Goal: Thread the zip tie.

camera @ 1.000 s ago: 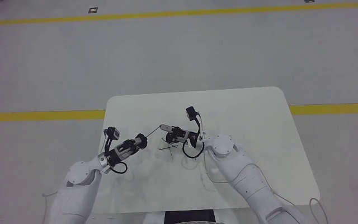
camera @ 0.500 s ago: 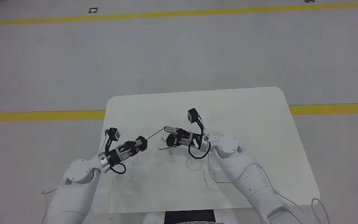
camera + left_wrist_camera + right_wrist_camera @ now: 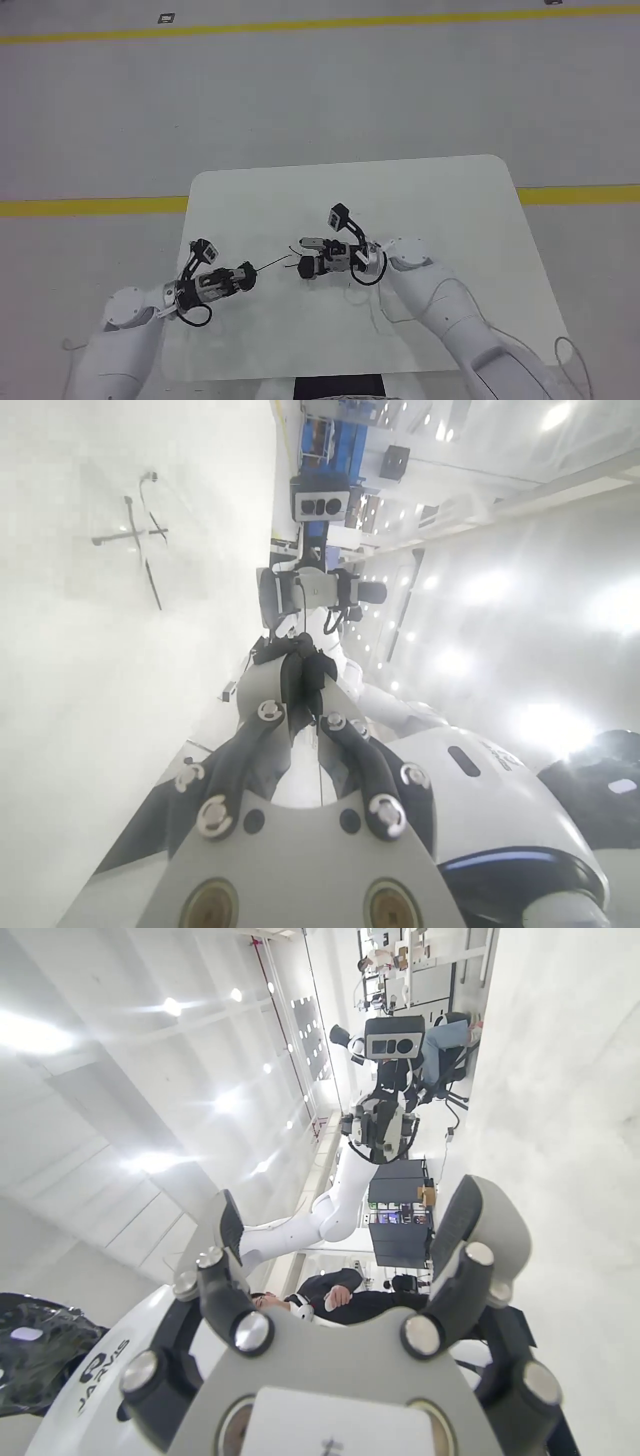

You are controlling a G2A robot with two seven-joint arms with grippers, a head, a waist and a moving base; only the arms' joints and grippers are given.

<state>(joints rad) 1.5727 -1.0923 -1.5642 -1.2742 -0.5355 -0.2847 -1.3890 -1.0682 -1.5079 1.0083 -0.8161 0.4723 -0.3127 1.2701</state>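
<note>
White table (image 3: 450, 200) with rounded corners, grey floor and yellow lines beyond it. Both arms sit low over the near half, wrists turned in toward each other.

Change over the last second:
- Both arms drew back toward the robot's edge of the table, the left arm further than the right.
- The left gripper (image 3: 248, 272) dropped from mid-table toward the near-left.
- The right gripper (image 3: 303, 268) followed and swung round to face it more squarely.
- The zip tie (image 3: 272, 265) travelled with the left gripper, tip kept aimed at the right one. The gap at the tip looks a little wider than before.

Reading: a re-alignment, not progress in threading. The tie is a straight strip with no loop formed, so the threading step looks not yet begun.

Grippers:
- Left gripper (image 3: 300, 660) is clenched on one end of the tie, fingertips pressed together.
- Right gripper (image 3: 345, 1200) has its fingers spread wide with nothing between them.

Tie position: it sticks out from the left fingertips, clear of the table, slanting up toward the right gripper. The free tip is just beside the right fingers, not touching.

Spare ties (image 3: 134, 534) lie crossed flat on the table, untouched.
</note>
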